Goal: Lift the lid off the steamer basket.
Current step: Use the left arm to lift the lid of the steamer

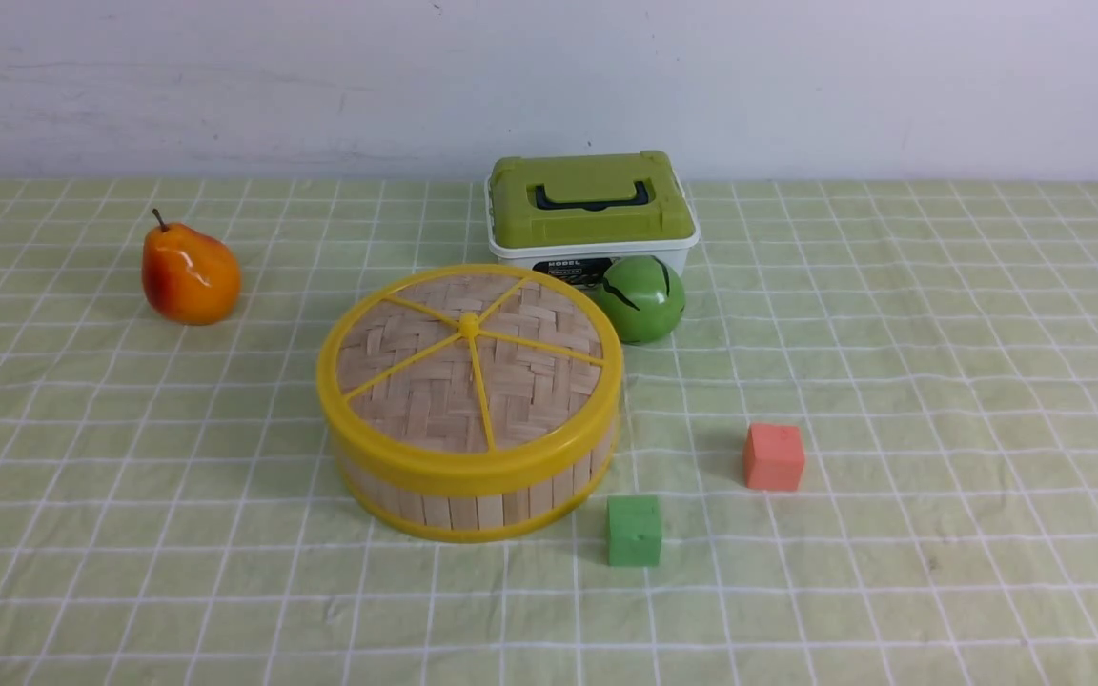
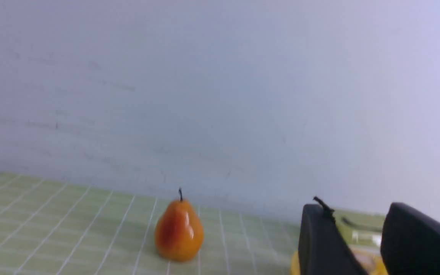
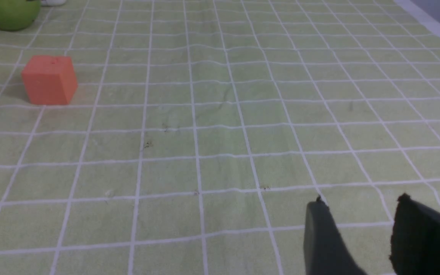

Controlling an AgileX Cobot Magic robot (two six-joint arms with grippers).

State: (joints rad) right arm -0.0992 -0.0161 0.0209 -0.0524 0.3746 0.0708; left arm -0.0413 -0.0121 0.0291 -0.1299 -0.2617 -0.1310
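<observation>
the only writing that can be read stands on the white plastic box (image 1: 511, 253) at the back of the table (image 1: 892, 381): a dark label (image 1: 563, 270) on its front wall, just under the green box lid (image 1: 587, 198), carries the word "model" in pale capitals. a smaller line beneath it is too small to make out. the label's lower edge is hidden by the yellow rim of the lid (image 1: 469, 362), and its right end by the green ball (image 1: 642, 298).

We note: lid (image 1: 435, 381) woven bamboo, matt, glossy yellow plastic rim; steamer basket (image 1: 473, 510) wall wooden slats; pear (image 1: 189, 276) glossy; tablecloth (image 1: 940, 381) matt, creased.
</observation>
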